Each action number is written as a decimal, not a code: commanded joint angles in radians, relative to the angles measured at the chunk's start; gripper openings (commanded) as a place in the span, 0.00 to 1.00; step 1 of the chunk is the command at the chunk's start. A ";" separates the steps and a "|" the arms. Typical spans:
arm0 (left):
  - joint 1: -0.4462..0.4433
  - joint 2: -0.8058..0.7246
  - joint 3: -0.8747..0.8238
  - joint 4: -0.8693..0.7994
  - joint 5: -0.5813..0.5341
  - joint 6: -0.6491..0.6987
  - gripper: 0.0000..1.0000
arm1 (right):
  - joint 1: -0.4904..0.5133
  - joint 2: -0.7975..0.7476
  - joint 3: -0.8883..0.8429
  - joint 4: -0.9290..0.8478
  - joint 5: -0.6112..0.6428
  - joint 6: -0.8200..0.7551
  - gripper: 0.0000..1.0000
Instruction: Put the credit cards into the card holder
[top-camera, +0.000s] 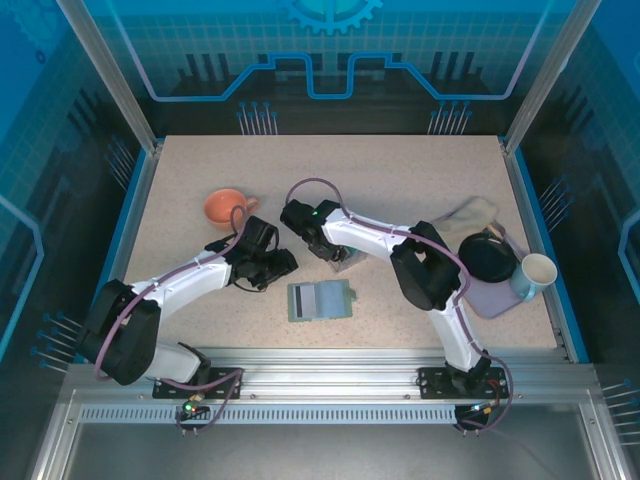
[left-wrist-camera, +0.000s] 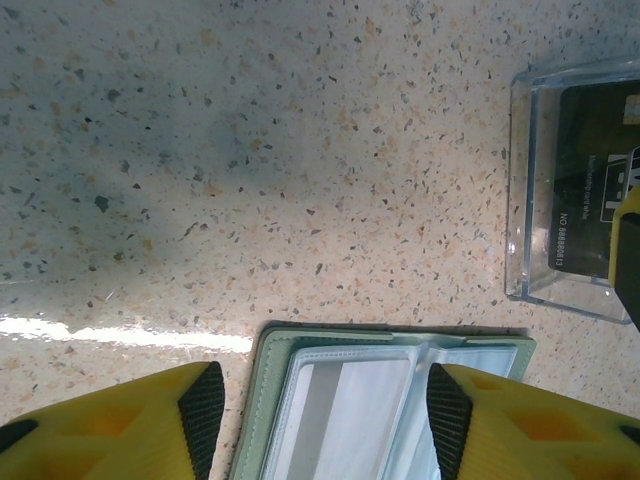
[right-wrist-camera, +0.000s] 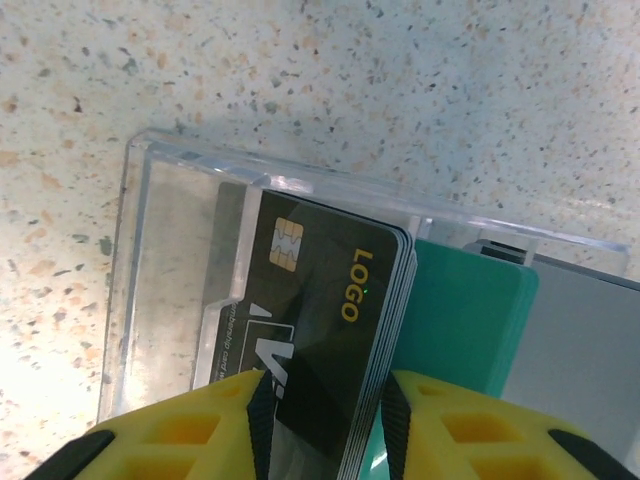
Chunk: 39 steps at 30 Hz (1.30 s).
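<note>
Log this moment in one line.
left end effector: open, over the open card holder | right end effector: jaws either side of dark card stack in clear box, grip unclear | teal card: beside the stack

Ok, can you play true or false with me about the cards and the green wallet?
The card holder lies open on the table. True.
The dark cards are inside the card holder. False: they sit in the clear box.
The left end effector is shut tight. False: its fingers stand apart above the card holder.
The top dark card says LOGO in yellow. True.
</note>
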 joint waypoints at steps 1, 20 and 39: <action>0.008 -0.015 -0.012 -0.012 0.002 -0.007 0.60 | 0.010 0.020 -0.014 0.011 0.077 0.005 0.36; 0.009 -0.011 -0.002 -0.011 0.005 -0.005 0.60 | -0.006 -0.060 -0.034 0.020 0.087 -0.015 0.19; 0.009 0.003 0.001 -0.010 0.010 -0.004 0.60 | -0.045 -0.128 -0.017 -0.011 -0.118 -0.004 0.06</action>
